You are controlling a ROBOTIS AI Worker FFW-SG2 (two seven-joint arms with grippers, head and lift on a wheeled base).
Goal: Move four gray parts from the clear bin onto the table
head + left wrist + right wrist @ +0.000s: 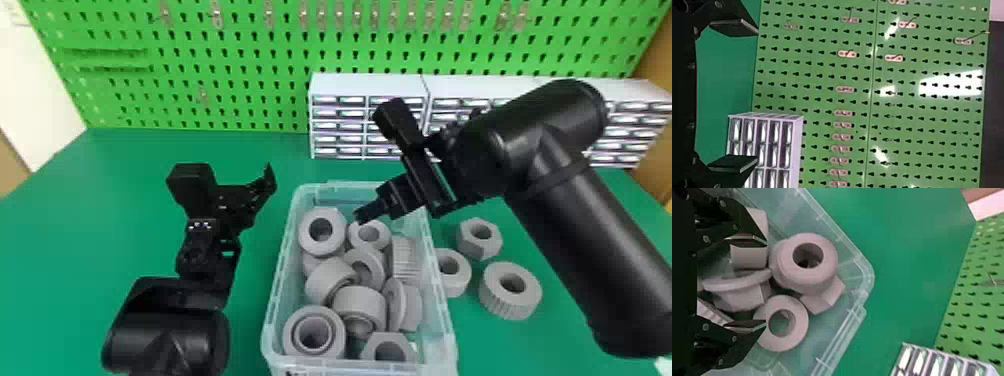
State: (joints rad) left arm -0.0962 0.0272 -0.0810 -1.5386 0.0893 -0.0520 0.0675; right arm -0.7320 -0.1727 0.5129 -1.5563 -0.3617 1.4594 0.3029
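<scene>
A: R grip [361, 216] stat?
B: Fingers apart, over clear bin [286, 250] far end, gray ring [382, 235] just below tips.
A: L grip [231, 192]?
B: Left of bin, open. Gray hex nut [467, 246] + 2 rings [507, 306] on tbl [100, 200], right of bin.

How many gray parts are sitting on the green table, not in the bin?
3, all to the right of the clear bin on the table: a hexagonal one at the back, a round one beside the bin, and a ribbed one farther right. The right arm might hide more.

The table [287, 160] seems free beyond the clear bin [281, 270], gray parts [510, 302] blocking rightward.
</scene>
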